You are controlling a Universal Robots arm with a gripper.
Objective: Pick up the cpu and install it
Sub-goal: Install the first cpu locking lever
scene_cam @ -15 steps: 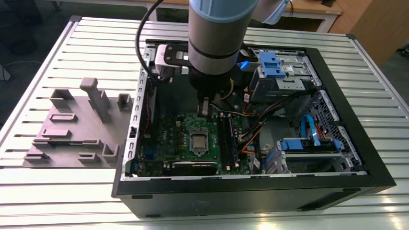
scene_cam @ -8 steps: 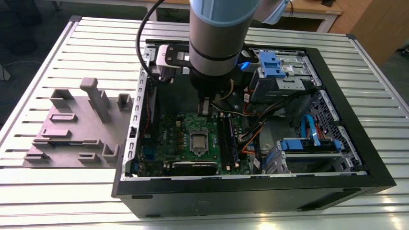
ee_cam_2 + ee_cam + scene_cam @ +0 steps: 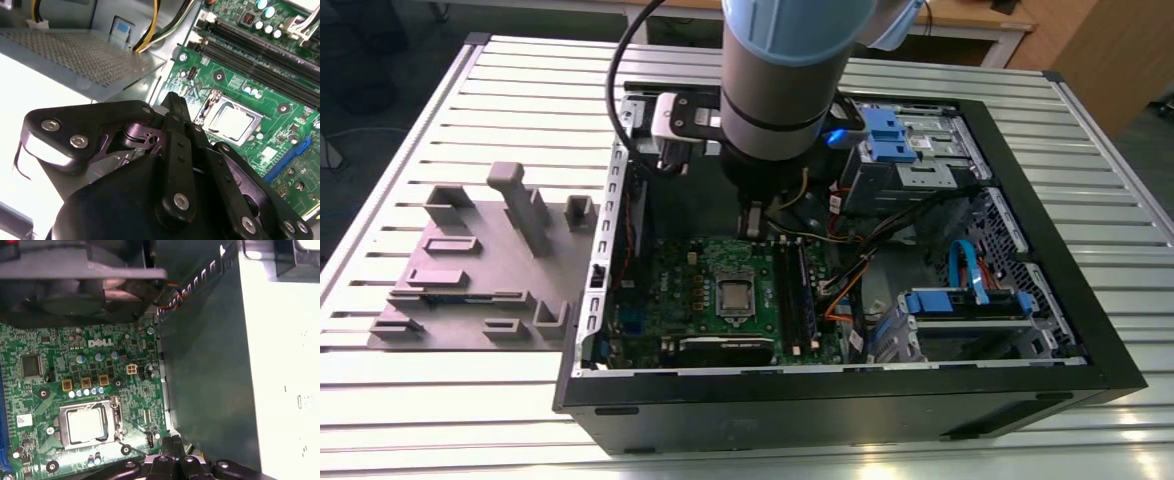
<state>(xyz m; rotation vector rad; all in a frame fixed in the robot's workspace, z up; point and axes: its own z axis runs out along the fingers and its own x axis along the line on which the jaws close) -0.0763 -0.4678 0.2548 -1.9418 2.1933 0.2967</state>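
Metal table (image 3: 440,420): silver slats, with a grey plastic holder (image 3: 480,270) on it toward the exterior view's left.
Black case (image 3: 854,405): a computer box lying on its side with the top open, just beside the holder.
Arm (image 3: 781,80): fat and grey, reaching down into the case.
Green board (image 3: 674,285): flat on the floor of the case, with a dark fan (image 3: 75,295) at one edge.
Gripper (image 3: 754,222): black fingers pressed together with nothing between them (both wrist views show this best). It hangs over the edge of the board.
Cpu (image 3: 735,296): a small silvery square sitting inside the socket frame (image 3: 118,412) in the middle of the board.
Cpu's way: it lies flat with its shiny side up. It is square, so no side is longer, and its edges line up with the frame.
Cpu and gripper: near each other but not touching; the cpu lies lower, on the board.
Writing: white letters (image 3: 100,343) are printed on the board between the fan and the socket. A small white sticker (image 3: 24,420) nearby is too tiny to read.
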